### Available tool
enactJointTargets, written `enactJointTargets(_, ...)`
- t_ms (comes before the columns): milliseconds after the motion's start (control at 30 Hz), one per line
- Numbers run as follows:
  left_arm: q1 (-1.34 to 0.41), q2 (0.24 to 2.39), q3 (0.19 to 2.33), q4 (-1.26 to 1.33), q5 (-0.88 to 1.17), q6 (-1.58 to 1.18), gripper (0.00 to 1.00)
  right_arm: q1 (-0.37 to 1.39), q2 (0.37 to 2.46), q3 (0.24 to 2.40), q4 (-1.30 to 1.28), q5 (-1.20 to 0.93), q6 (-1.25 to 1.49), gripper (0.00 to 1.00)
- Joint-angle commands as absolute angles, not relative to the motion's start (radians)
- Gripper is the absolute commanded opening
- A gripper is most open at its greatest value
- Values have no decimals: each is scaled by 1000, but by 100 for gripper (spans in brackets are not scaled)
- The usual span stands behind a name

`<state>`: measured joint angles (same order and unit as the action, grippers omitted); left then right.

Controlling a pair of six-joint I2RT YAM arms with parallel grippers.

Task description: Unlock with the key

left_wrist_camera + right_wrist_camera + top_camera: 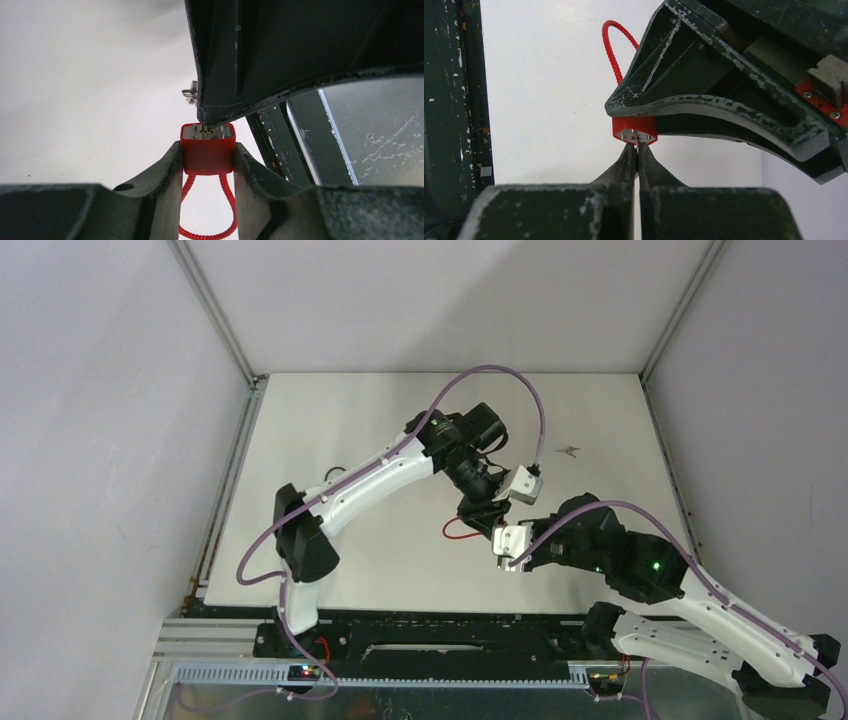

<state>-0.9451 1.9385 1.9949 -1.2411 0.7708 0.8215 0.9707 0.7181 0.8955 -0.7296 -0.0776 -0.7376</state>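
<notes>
A small red padlock (207,152) with a red cable loop (227,200) is clamped by its two sides in my left gripper (207,150), with its metal keyhole face (206,131) turned away from the wrist. My right gripper (637,146) is shut on the thin key (638,142), whose tip meets the keyhole of the padlock (634,129). In the left wrist view a bit of the key's ring (189,93) sticks out beside the right fingers (300,50). From above, both grippers meet mid-table, the left gripper (482,512) just above the right gripper (508,548).
A small dark scrap (570,451) lies on the white table (350,430) at the back right. The black base rail (400,625) runs along the near edge. Grey walls close in the left, right and far sides.
</notes>
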Motion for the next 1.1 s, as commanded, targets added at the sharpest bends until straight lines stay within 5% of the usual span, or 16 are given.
enactJointTargets(0,-902,1901,1979,-1304,816,881,0,965,658,935,-689,-95,-806,0)
enactJointTargets(233,-892,2014,2116,-1553,932,1005,0,1027,610,889,-692,26,-947,0)
enactJointTargets(633,-852,2037,2123,-1506,943,968,0,1081,558,888,-701,105,-979,0)
enactJointTargets(1067,-861,2032,2146,-1562,1024,1045,0,1070,547,888,-683,-102,-893,0)
